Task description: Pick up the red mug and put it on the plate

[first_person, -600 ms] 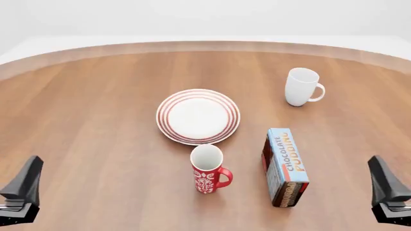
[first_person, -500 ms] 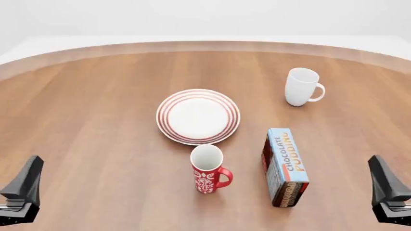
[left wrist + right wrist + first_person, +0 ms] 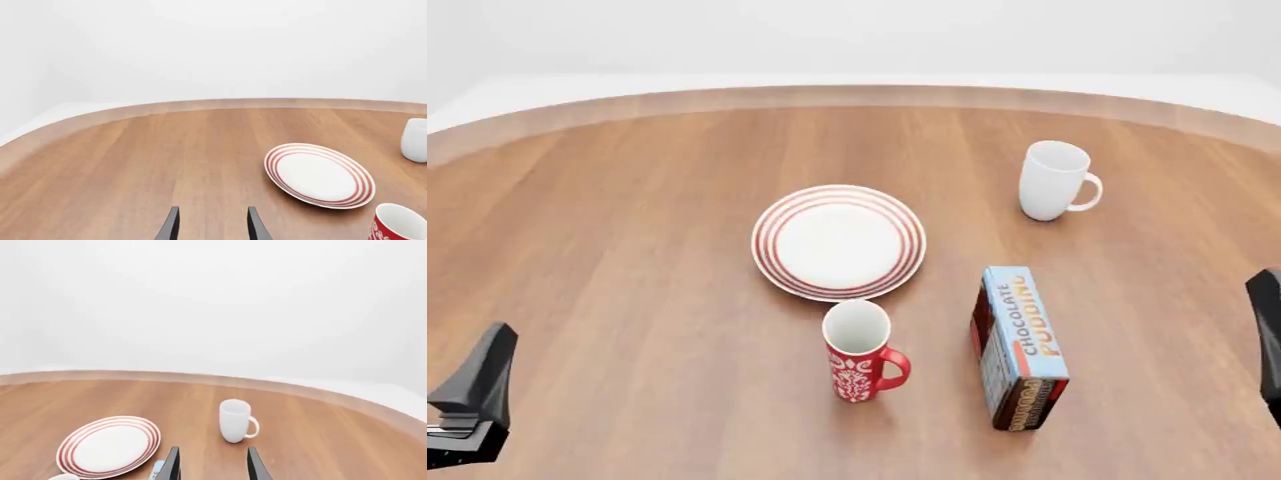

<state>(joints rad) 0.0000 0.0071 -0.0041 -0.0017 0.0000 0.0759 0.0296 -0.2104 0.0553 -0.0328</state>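
Wooden table (image 3: 627, 250), both arms low, jaws seemingly parted

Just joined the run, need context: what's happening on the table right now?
Nothing is being handled yet. The red mug stands upright on the table, just in front of the plate, which has nothing on it. A white mug sits far right and a chocolate pudding box stands to the right of the red mug. The left hand and right hand are both open, holding nothing, near the table's front corners and well clear of the mug.
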